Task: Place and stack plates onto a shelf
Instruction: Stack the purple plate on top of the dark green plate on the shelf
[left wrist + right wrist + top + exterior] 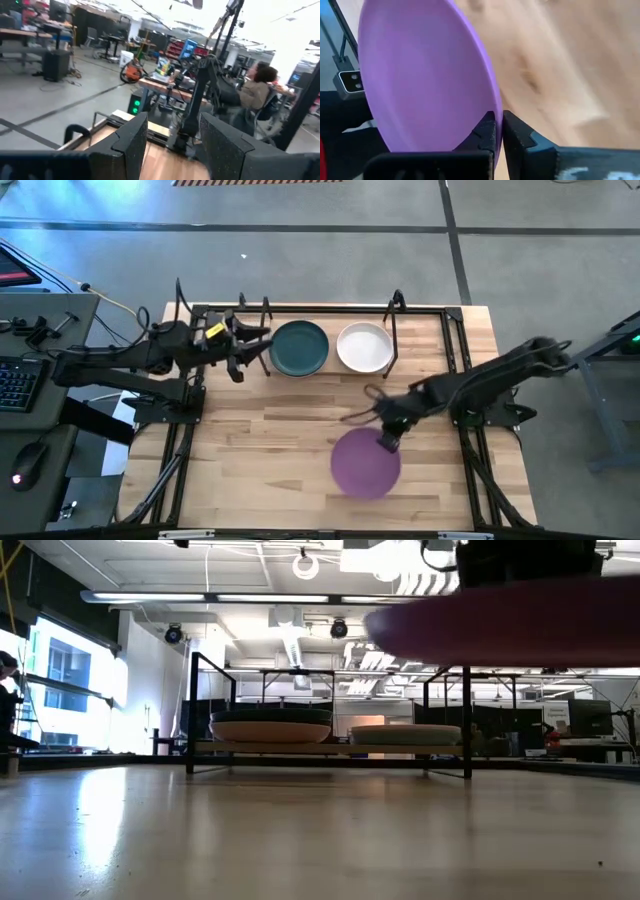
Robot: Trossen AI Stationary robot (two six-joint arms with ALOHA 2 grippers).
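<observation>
The right hand [386, 442] pinches the rim of the purple plate [365, 463]. In the right wrist view its two dark fingers [489, 135] sit tight together with the plate's edge between them. The purple plate is lifted up off the counter [280, 450]. In the low view it hangs high in the air [500, 625], above the shelf behind it. Seen from above, the purple plate is over the counter at about 5 o'clock from the middle, and the right hand grips its edge at about 1 o'clock on the plate.

The shelf [330, 370] stands along the far edge of the counter, at 12 o'clock. A stack of two plates and a single plate sit side by side on it. The dark teal plate [298, 347] is on top of the stack, toward 11 o'clock. The white plate [364, 347] is the single one, just beside it toward 1 o'clock. In the low view you can see another plate [268, 731] under the dark teal one.

The left hand [250, 348] is at about 10 o'clock, just beside the dark teal plate. Its fingers [131, 137] are spread apart and hold nothing.

A person [252, 92] sits in the room past the counter.
</observation>
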